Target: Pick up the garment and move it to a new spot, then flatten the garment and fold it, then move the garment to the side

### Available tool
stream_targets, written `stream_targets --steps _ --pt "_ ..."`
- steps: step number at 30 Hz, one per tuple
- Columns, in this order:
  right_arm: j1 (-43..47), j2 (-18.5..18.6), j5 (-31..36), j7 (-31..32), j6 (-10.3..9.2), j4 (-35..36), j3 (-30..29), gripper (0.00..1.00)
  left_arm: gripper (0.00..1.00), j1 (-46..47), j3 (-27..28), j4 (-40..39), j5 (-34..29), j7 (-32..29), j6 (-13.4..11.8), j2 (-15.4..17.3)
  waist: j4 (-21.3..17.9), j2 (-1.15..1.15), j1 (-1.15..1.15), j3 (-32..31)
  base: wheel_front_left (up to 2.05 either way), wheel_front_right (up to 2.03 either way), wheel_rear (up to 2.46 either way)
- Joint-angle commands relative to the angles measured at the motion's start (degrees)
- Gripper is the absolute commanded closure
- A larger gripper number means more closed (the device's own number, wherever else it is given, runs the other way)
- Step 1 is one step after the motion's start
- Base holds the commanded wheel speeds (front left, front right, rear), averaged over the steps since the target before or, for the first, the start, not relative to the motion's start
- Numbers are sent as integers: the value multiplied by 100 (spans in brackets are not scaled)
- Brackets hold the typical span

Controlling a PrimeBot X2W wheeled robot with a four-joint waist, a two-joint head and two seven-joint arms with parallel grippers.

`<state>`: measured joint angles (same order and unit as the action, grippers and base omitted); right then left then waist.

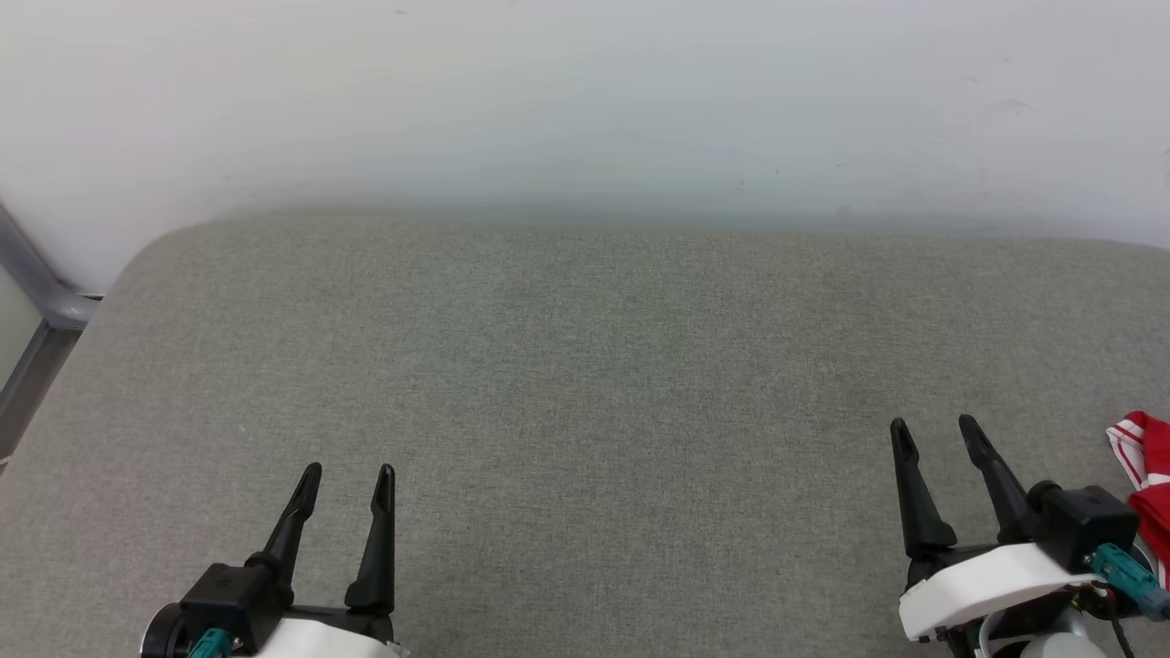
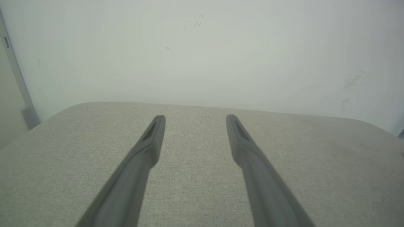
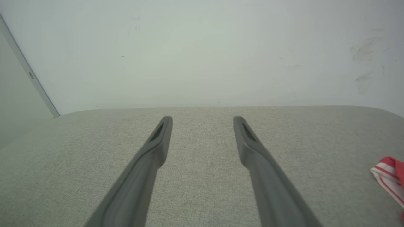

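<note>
Hovering spread wide and empty, the left gripper (image 1: 349, 470) and right gripper (image 1: 933, 423) both point toward the wall (image 1: 585, 91) over a grey cushion (image 1: 585, 366); the shirt (image 1: 1147, 466) sits bunched just off the right gripper's outer side.

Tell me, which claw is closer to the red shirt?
The right claw. It is just left of the red shirt, not touching it; the left claw is far away on the opposite side.

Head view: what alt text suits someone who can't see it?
The left gripper and right gripper, both open and empty, reach over a grey fabric surface. The garment, red and white, peeks in at the right edge.
</note>
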<state>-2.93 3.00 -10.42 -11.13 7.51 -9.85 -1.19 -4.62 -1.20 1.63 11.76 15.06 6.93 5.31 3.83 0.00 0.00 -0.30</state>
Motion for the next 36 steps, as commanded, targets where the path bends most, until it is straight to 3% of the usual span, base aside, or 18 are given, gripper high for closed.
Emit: stream_targets --steps 1,2,6,36 --pt "-45 -22 -11 -29 -6 -20 -5 0 0 -38 25 8 -40 14 25 -12 5 0 0 11 0 0 0" --pt "1 0 -8 -1 1 -7 -8 100 100 -2 9 9 -6 0 13 -13 6 0 0 12 0 0 0" --pt "90 -1 -95 41 0 -179 -26 100 100 -51 -25 165 90 -26 12 -45 5 0 0 15 0 0 0" --pt "-74 -6 -2982 653 -1 -245 -204 100 100 380 143 561 3034 -691 30 -20 -85 0 0 22 0 0 0"
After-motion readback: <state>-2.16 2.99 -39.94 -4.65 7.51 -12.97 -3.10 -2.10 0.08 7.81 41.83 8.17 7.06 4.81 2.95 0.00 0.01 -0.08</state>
